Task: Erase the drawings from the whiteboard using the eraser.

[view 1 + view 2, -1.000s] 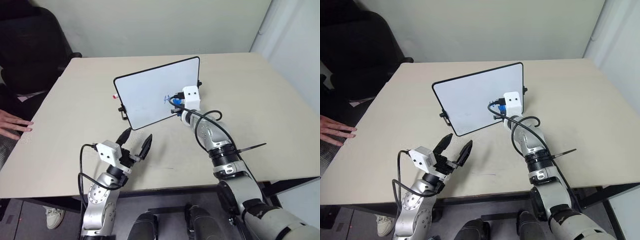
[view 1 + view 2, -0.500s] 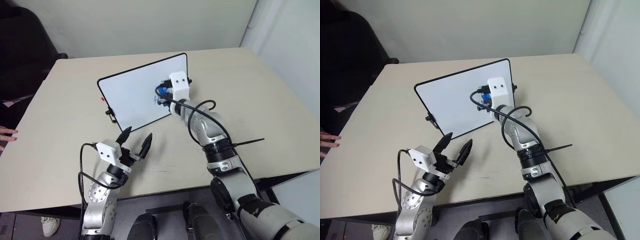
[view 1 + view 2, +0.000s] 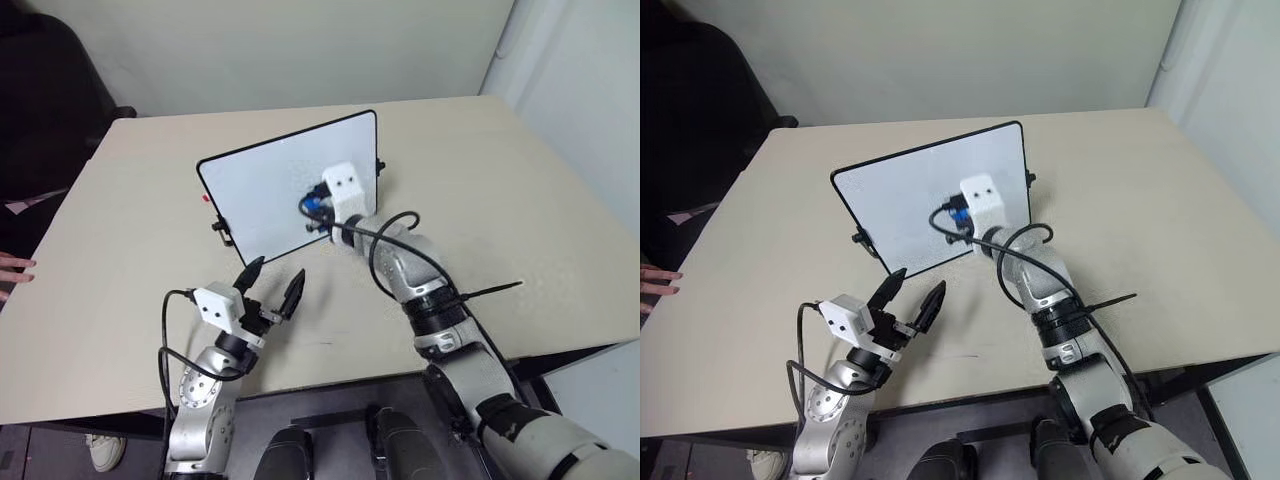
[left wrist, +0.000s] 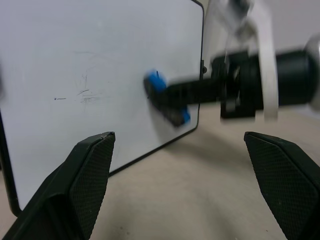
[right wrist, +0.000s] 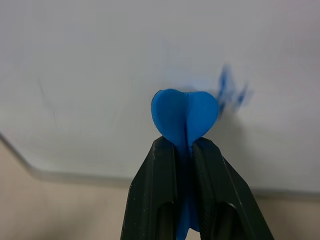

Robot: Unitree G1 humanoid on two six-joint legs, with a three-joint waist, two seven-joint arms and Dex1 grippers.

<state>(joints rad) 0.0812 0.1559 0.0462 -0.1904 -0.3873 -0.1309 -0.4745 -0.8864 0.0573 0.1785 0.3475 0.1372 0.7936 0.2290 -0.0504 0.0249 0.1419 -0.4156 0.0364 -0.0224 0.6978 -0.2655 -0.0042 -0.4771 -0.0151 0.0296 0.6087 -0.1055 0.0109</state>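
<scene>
One beige table (image 3: 560, 200) bears the whiteboard (image 3: 260, 190); right claw (image 5: 184, 142) pinches the eraser (image 5: 185, 117), left claw (image 3: 272, 285) gapes.

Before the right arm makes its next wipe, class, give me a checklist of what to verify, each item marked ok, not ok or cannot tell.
1. Eraser gripped: ok, the right gripper is shut on it, fingers pinching the blue block.
2. Eraser at the whiteboard face: ok in position; actual contact cannot tell.
3. Drawings gone: not ok, a blue scribble remains beside the eraser.
4. Whiteboard upright on the table: ok, it stands on its feet.
5. Left gripper out of the way: ok, it hangs open short of the board, apart from it.
6. Person's hand clear: ok, at the table's far left edge.
</scene>
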